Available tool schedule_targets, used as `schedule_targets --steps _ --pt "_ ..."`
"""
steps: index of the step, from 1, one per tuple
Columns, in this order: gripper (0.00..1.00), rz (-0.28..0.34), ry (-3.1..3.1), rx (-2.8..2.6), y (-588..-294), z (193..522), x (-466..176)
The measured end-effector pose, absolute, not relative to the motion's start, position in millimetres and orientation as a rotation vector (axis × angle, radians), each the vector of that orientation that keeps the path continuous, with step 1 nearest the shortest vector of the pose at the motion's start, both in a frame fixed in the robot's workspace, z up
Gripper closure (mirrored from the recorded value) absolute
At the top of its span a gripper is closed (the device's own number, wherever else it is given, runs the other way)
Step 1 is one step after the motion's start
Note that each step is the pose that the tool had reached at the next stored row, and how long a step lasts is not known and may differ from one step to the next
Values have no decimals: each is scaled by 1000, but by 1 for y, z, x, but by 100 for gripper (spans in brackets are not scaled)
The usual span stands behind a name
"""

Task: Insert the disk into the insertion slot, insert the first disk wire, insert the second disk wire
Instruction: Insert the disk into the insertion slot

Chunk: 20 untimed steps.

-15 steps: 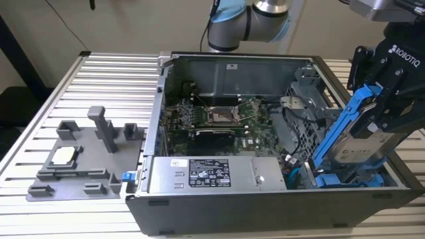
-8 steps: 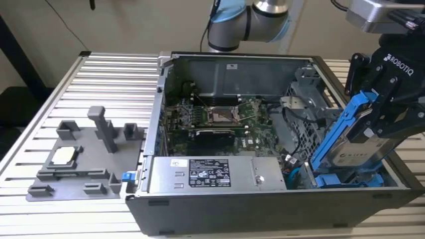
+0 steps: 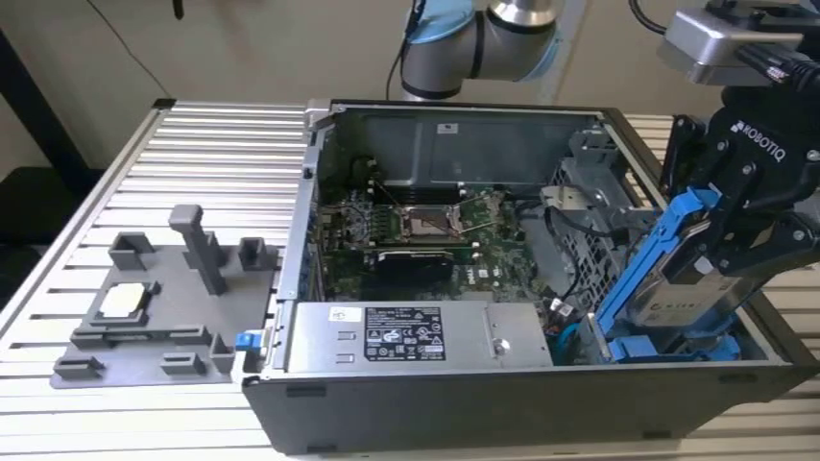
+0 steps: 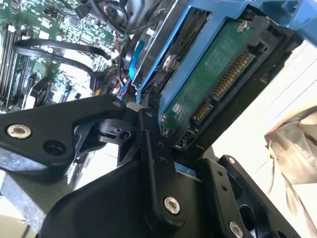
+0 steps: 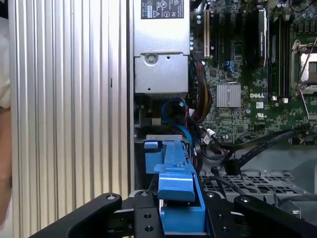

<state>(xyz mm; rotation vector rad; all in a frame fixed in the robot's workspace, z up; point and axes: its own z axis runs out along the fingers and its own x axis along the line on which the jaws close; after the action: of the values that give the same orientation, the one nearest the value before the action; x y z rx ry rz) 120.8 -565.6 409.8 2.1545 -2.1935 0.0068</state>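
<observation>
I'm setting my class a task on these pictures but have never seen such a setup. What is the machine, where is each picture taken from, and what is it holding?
This is a robot arm working on an open computer case, which lies on a slatted metal table. The exterior view comes from a camera off the arm; both wrist views come from cameras riding on the arm. Its end effector, a two-fingered clamp, is shut on the disk, a hard drive in a blue bracket, held tilted over the insertion slot. A grey fixture plate lies beside the case.
</observation>
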Motion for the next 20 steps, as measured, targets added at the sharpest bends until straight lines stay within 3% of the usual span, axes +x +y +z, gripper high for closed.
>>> schedule_targets --steps 20 --pt "67 6 -2193 2155 -566 380 123"
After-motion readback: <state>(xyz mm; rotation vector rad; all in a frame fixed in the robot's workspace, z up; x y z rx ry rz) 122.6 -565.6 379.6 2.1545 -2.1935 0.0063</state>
